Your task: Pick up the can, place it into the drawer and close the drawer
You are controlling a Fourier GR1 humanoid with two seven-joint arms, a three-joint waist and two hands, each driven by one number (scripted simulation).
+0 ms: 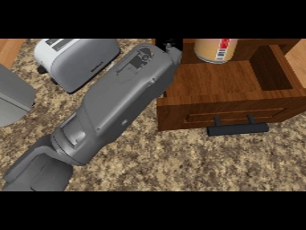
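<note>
My left robot hand (171, 44) is almost wholly hidden behind my own grey forearm. Only a sliver of black shows at the drawer's far left corner, so I cannot tell how it is set, though it must be holding the can. My right robot hand is out of sight.

The tan cylindrical metal can with a red label and a barcode (216, 49) is held upright above the open brown wooden drawer (221, 83), towards the surface's far right corner. It hangs in the air over the drawer's back, with nothing visibly touching it, and its top is cut off by the view.

I judge the can to be light and stiff, with a smooth, fairly slippery wall. It would roll if tipped, so I would take it round the middle of its side and keep it upright. Since it is not yet in place, what seems left is lowering it into the drawer, letting go and closing the drawer. For that, the black bar handle (238, 129) or the flat drawer front just behind it is the part to press.

The white and grey toaster (79, 60) sits near the speckled stone surface's (181, 161) far left.
</note>
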